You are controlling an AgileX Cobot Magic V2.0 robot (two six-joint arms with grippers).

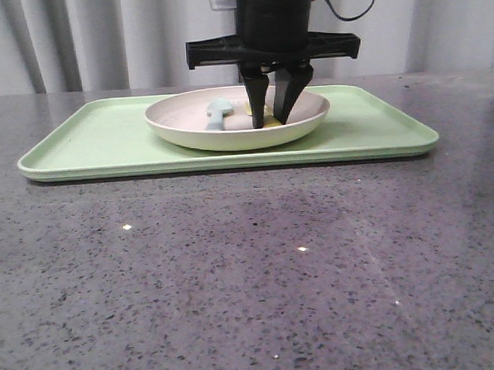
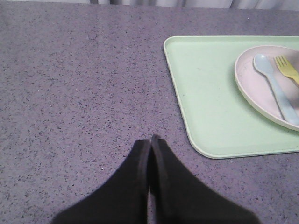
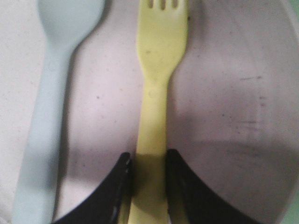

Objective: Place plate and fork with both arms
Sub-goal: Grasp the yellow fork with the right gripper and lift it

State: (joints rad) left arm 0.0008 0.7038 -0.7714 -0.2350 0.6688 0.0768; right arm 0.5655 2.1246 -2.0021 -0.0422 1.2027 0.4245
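Note:
The pale pink plate [image 1: 186,130] sits on the light-green tray [image 1: 87,144] at the far middle of the table. The yellow fork [image 3: 159,70] lies flat in the plate, tines pointing away from the fingers. My right gripper [image 1: 269,117] reaches down into the plate, and in the right wrist view [image 3: 148,158] its two fingers press against both sides of the fork's handle. My left gripper [image 2: 150,140] is shut and empty, hovering over bare table off the tray's left end. In its view the plate [image 2: 261,93] and fork [image 2: 286,67] lie at the right.
A pale blue-grey spoon [image 3: 51,93] lies in the plate beside the fork, and it also shows in the front view [image 1: 218,112]. The tray [image 2: 205,93] has a raised rim. Grey speckled tabletop [image 1: 251,268] stretches in front of the tray.

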